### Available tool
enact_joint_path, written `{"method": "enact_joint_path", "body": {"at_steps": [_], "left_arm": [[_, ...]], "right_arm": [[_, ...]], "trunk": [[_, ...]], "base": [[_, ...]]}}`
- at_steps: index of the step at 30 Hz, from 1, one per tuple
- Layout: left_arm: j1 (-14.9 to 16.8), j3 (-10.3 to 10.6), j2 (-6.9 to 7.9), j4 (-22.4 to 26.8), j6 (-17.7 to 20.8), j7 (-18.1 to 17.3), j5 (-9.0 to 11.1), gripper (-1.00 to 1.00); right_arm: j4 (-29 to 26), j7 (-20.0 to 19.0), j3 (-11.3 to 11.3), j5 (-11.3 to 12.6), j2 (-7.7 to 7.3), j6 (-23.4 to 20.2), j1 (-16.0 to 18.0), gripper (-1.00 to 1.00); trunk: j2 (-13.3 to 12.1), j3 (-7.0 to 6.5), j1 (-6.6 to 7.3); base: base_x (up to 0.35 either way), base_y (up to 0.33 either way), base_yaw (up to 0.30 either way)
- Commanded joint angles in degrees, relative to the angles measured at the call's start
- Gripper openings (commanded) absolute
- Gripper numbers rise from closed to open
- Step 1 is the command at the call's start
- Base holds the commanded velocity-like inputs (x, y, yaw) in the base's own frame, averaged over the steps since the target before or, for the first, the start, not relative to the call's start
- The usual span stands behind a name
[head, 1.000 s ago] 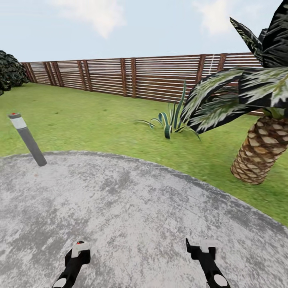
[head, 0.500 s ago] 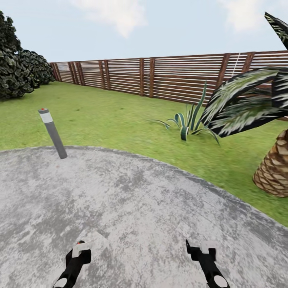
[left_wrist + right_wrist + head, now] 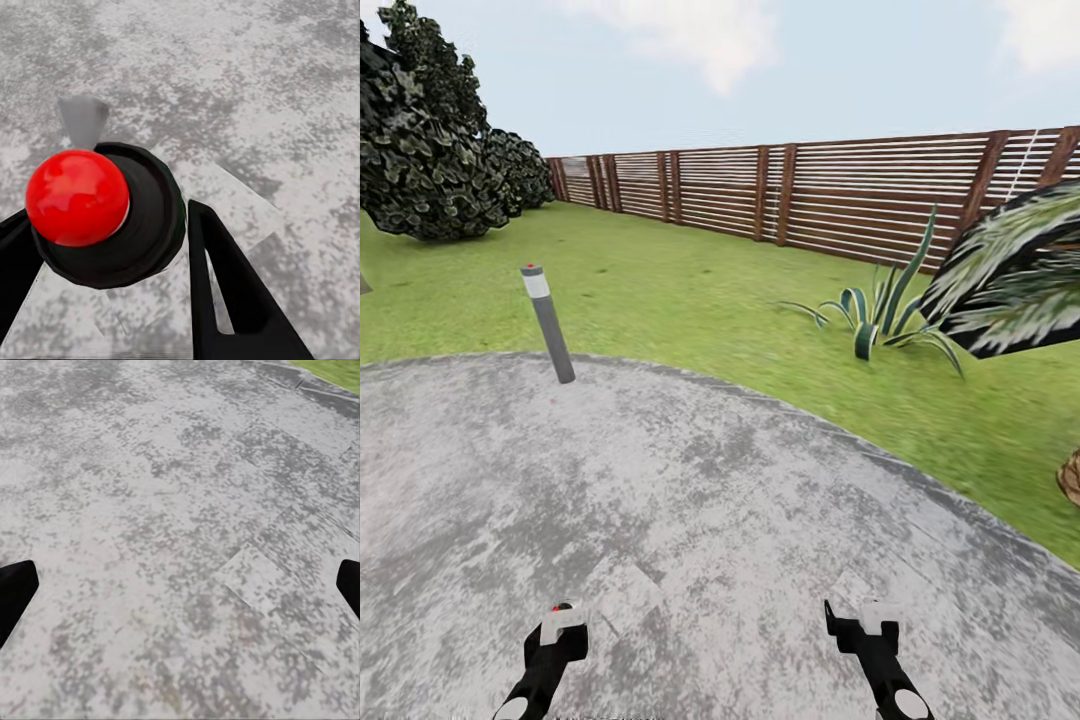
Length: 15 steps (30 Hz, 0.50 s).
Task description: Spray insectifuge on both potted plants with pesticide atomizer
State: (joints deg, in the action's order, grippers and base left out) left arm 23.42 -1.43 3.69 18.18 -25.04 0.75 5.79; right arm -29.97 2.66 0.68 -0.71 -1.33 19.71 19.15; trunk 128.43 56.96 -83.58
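Observation:
My left gripper point(image 3: 560, 630) is shut on the pesticide atomizer point(image 3: 561, 607), low over the round grey patio point(image 3: 710, 480). In the left wrist view the bottle's dark body point(image 3: 146, 217) and red tip point(image 3: 76, 196) sit between the two black fingers point(image 3: 225, 292). My right gripper point(image 3: 863, 622) is held beside it at the same height. It stands open, and in the right wrist view its fingertips point(image 3: 15, 589) sit far apart with bare paving between them. The two potted plants are out of view.
A tall grey bollard lamp point(image 3: 548, 322) stands at the patio's far left edge. On the lawn point(image 3: 660, 290) are a striped agave point(image 3: 880, 322) and palm fronds point(image 3: 1010, 270) at right. Dark shrubs point(image 3: 430, 140) fill the far left, and a slatted fence point(image 3: 810, 190) closes the back.
The view has swung left, so lamp, agave and palm all sit further right in the picture and the shrubs have come in. Both grippers are held as before.

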Motion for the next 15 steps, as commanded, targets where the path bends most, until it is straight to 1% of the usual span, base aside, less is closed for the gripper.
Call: {"method": "enact_joint_path", "body": {"at_steps": [1, 7, 12, 15], "left_arm": [[0.05, 0.17, 0.0, -0.09, -0.18, -0.05, 0.51, -1.0], [0.05, 0.2, -0.05, -0.18, -0.11, -0.05, 0.49, -1.0], [0.05, 0.21, -0.25, -0.21, -0.1, -0.05, 0.49, -1.0], [0.05, 0.21, -0.26, -0.2, -0.1, -0.06, 0.49, -1.0]], "right_arm": [[0.01, 0.15, 0.01, -0.08, 0.0, 0.15, 0.01, 1.0], [0.02, 0.15, 0.0, -0.18, 0.0, 0.15, 0.01, 1.0], [0.08, 0.23, 0.02, -2.22, 0.01, 0.19, 0.01, 1.0], [0.09, 0.27, 0.02, -2.38, 0.01, 0.22, 0.01, 1.0]], "trunk": [[0.02, 0.01, 0.01], [0.02, -0.18, 0.01], [0.02, -0.35, 0.01], [0.02, -0.45, 0.01]], "base": [[0.0, 0.0, 0.277], [0.0, 0.0, 0.277], [0.0, 0.0, 0.277], [0.0, 0.0, 0.277]]}}
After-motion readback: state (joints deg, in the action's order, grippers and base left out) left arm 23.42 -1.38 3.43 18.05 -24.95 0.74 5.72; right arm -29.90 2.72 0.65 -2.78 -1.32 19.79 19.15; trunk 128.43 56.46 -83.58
